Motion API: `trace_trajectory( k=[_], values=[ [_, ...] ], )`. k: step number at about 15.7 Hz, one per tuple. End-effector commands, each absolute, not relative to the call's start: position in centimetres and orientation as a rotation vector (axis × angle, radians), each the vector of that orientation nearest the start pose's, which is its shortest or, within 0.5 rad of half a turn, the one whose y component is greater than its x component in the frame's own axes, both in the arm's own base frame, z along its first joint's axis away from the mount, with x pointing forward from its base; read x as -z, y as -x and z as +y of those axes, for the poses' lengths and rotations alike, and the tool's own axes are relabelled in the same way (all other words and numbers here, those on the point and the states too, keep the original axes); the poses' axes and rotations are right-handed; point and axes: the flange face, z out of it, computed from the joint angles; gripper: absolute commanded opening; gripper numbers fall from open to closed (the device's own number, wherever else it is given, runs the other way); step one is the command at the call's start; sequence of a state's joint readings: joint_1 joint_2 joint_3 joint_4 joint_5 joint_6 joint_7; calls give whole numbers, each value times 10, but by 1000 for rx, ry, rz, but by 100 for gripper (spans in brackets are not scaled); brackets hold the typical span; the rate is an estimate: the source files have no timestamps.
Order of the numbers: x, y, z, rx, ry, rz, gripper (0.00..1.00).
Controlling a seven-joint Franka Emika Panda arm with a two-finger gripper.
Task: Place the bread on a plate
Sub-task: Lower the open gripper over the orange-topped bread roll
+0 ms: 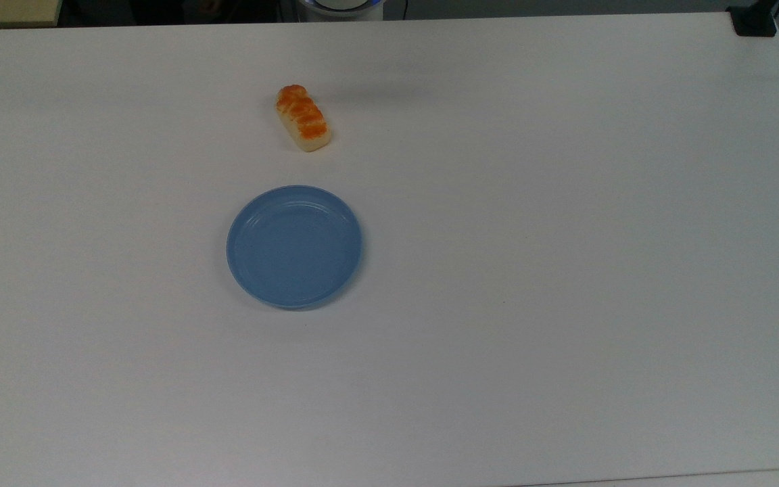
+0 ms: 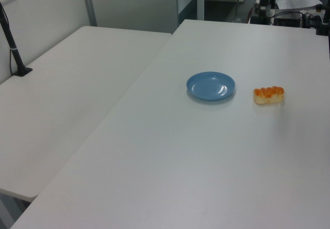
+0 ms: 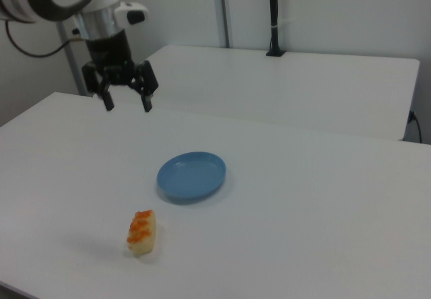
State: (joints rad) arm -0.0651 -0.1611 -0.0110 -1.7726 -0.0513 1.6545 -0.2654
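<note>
white table (image 1: 565, 270) with the bread (image 1: 303, 118) lying flat on it, glazed orange top up, cream sides showing. in the top view it sits above the plate (image 1: 294, 247) with a bare strip of table between them, not touching, and its long axis runs diagonal from upper left to lower right. in the left view the bread (image 2: 268, 95) is just to the right of the plate (image 2: 210, 85); in the right view the bread (image 3: 141, 231) is below and to the left of the plate (image 3: 192, 176), near the table's front edge. plate is light blue, round, raised rim, nothing on it. gripper (image 3: 126, 104) shows in the right view, up in the air at the upper left, well apart from both bread and plate, pointing down, fingers (image 3: 108, 101) spread wide with nothing between them, released. the arm's white and black wrist rises above it. a second white table (image 3: 303, 83) stands behind in the right view, with a black pole (image 3: 273, 16) on it. in the left view another table (image 2: 67, 84) abuts on the left with a black post (image 2: 13, 48).
</note>
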Motion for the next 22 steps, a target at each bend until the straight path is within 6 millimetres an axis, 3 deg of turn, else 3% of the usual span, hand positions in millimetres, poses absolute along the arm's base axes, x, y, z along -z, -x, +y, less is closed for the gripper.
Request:
trace_trajectory(
  k=[1,5,12,17,22],
  values=[
    [-583,-465,-34,-59,3120,-505,100],
    [-528,-449,-33,-203,3052,-678,98],
    [-438,-442,-29,-99,3069,-717,94],
    [-396,-435,-32,-61,3092,-780,93],
    [-356,-448,-38,-50,3100,-813,92]
  ],
)
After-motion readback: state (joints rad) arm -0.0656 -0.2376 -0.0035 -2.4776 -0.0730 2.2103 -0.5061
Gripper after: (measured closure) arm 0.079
